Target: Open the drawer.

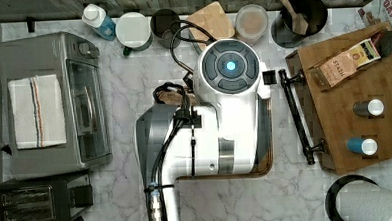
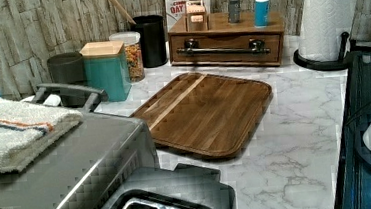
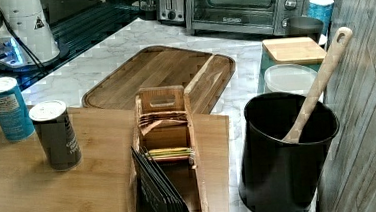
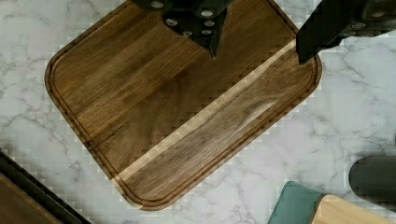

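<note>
a white robot arm (image 1: 205, 135) hangs over a dark cutting board (image 2: 209, 112) on a marble surface (image 2: 296, 141). in the wrist view the jaws (image 4: 257, 49) point down at the board, two dark fingers (image 4: 198, 25) spread well apart, with nothing between them but bare wood.

the drawer (image 2: 227, 48) sits shut in a low bamboo box at the far end of the surface in the left view, beyond the cutting board. its long black bar handle (image 2: 224, 50) runs level across the drawer front on two brackets. in the top view the handle (image 1: 297, 117) lies on the top view's right of the arm, its long axis running from upper to lower in the top view, just beside the board's edge. judging from this, the jaws must travel toward the top view's right, drop to handle height and close across the bar, then pull back toward the top view's left.

on the box top stand a tea bag holder (image 3: 164, 153), a dark canister (image 3: 55, 134) and a blue canister (image 3: 8, 108). the tea box in the top view reads "stash" (image 1: 344, 63). a carton behind the box shows "oat" (image 2: 182, 7). other labels are too small to read.
</note>
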